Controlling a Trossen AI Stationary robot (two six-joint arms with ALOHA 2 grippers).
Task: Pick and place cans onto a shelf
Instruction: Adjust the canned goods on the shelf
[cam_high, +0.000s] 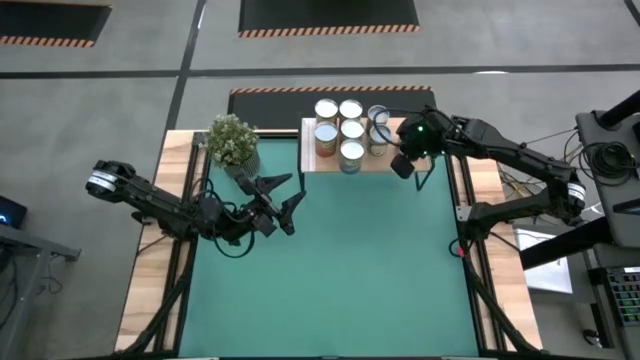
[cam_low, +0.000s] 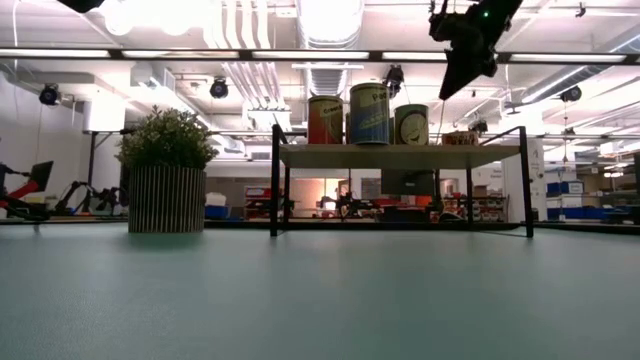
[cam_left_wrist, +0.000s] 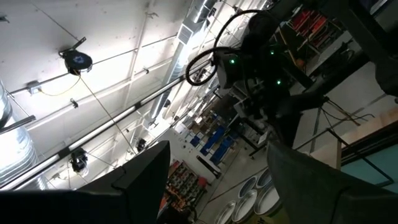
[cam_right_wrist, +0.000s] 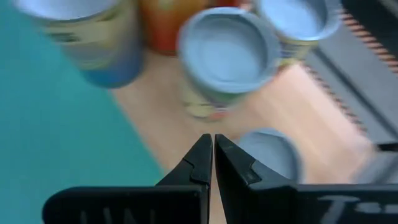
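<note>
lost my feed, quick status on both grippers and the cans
Right gripper shut, empty, raised over the shelf end. Left gripper open, idle beside the potted plant. Cans all on shelf. Nothing in the way.

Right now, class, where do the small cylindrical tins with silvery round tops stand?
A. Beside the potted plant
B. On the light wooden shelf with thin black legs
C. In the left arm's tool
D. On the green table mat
B: the high view shows the small cylindrical tins clustered on the light wooden shelf, with none on the green table mat.
</note>
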